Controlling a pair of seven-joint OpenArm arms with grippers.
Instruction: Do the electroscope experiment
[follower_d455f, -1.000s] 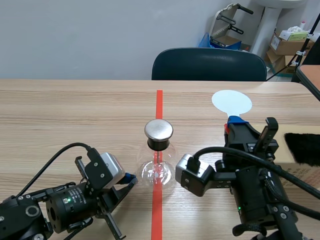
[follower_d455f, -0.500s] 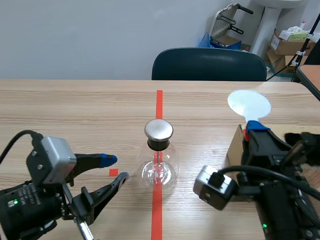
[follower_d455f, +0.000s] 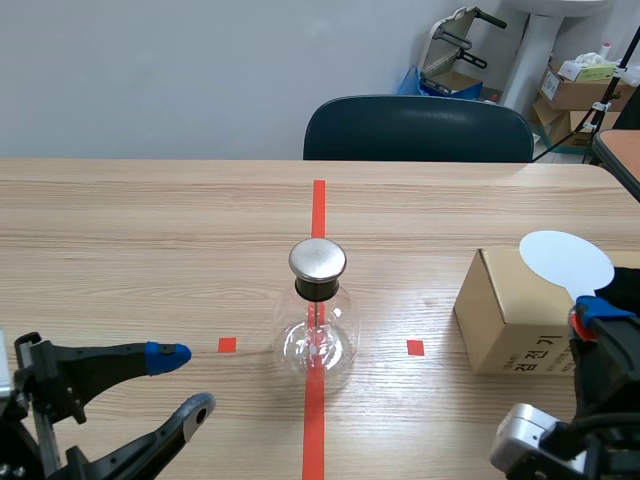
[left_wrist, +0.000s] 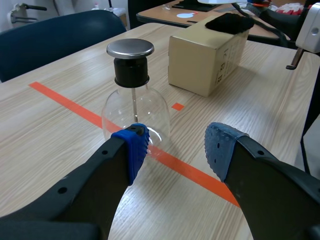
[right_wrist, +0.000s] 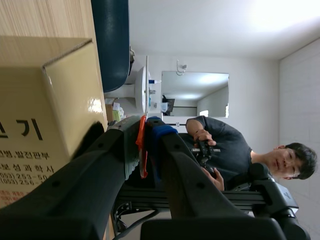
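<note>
Right jaws grip disc wand (follower_d455f: 567, 258) lower right by box (follower_d455f: 500, 322) — charging prep, I'd guess; left jaws open facing electroscope (follower_d455f: 317, 322).

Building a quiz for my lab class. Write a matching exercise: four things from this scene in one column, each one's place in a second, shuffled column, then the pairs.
1. flask
2. cardboard box
3. white disc
4. chair

A. behind the table's far edge
B. held in the right arm's jaws
C. standing on the long red tape line
D. on the table, right of the flask

Pairs: 1-C, 2-D, 3-B, 4-A
</note>
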